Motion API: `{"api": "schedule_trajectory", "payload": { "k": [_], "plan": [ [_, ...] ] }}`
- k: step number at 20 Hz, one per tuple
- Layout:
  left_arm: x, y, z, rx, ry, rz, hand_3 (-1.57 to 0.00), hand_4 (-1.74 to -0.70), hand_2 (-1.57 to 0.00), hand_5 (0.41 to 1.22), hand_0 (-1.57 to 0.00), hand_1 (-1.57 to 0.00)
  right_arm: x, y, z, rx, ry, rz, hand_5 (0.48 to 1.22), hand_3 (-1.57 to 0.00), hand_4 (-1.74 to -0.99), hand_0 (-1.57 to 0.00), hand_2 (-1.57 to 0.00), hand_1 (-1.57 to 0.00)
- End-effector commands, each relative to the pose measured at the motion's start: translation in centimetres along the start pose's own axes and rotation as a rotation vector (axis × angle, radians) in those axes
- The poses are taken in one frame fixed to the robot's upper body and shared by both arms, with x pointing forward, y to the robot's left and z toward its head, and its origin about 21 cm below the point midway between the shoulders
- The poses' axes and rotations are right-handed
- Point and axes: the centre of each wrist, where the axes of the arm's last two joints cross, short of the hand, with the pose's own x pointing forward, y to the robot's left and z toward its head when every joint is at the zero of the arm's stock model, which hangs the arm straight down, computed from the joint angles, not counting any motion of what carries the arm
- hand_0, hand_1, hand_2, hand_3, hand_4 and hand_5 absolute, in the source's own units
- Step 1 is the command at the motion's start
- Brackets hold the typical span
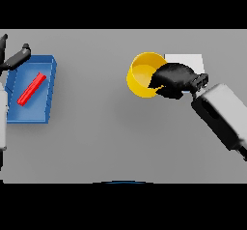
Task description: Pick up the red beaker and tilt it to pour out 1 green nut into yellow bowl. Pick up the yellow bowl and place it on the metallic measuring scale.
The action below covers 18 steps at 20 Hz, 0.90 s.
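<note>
Right hand [173,80] is curled on the yellow bowl [142,74], upper centre-right of frame, gripping its right rim. Metallic scale [185,60] sits just right of the bowl, partly behind my hand, so I reckon it's a short carry rightward. Left hand [17,57], far upper left over the blue tray [36,113], looks relaxed, idle.

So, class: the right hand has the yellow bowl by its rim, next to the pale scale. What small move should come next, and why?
Probably carry the yellow bowl a little to the right, over the metallic scale, then lower it. The right hand is curled round the bowl's rim, and the bowl sits beside the scale's left edge, not on it. The left hand is idle over the blue tray.
</note>
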Motion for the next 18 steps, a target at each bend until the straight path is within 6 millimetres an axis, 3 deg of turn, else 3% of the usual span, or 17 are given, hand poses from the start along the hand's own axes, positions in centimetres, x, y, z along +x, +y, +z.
{"api": "schedule_trajectory", "payload": {
  "k": [1,4,9,10,11,14,18],
  "plan": [
    [-0.3,0.1,0.1,-0.001,-0.007,-0.002,0.00,-0.79,0.00,0.754,0.00,0.00,-0.2,-0.6,-0.2,-0.005,0.036,-0.008,1.220,-1.34,-1.724,-1.52,-1.57,-1.55],
    [-0.3,0.3,0.1,-0.004,0.004,0.017,0.00,-0.80,0.00,0.755,0.00,0.00,-1.9,-1.4,0.4,-0.029,0.066,-0.001,1.221,-1.42,-1.726,-1.54,-1.57,-1.56],
    [-0.1,-0.1,-0.2,-0.006,0.016,0.016,0.00,-0.80,0.00,0.753,0.00,0.00,-4.9,-1.6,0.5,-0.040,0.157,-0.004,1.221,-1.29,-1.724,-1.56,-1.57,-1.57],
    [0.2,0.5,-0.2,0.007,0.013,0.016,0.00,-0.80,0.00,0.753,0.00,0.00,-5.1,-1.3,0.5,-0.041,0.157,-0.007,1.221,-1.27,-1.723,-1.56,-1.57,-1.57],
    [0.2,0.5,0.1,0.000,0.007,0.027,0.00,-0.81,0.00,0.752,0.00,0.00,-5.2,-1.4,0.5,-0.039,0.149,-0.004,1.221,-1.33,-1.725,-1.57,-1.57,-1.55],
    [0.2,0.3,0.6,0.000,0.019,0.030,0.00,-0.82,0.00,0.762,0.00,0.00,-8.2,0.0,0.8,-0.042,0.288,-0.041,1.221,-1.45,-1.727,-1.54,-1.53,-1.46],
    [0.2,0.7,1.0,0.006,0.031,0.029,0.00,-0.83,0.00,0.771,0.00,0.00,-9.7,0.7,0.5,-0.043,0.329,-0.078,1.221,-1.52,-1.729,-1.51,-1.47,-1.38]
  ]
}}
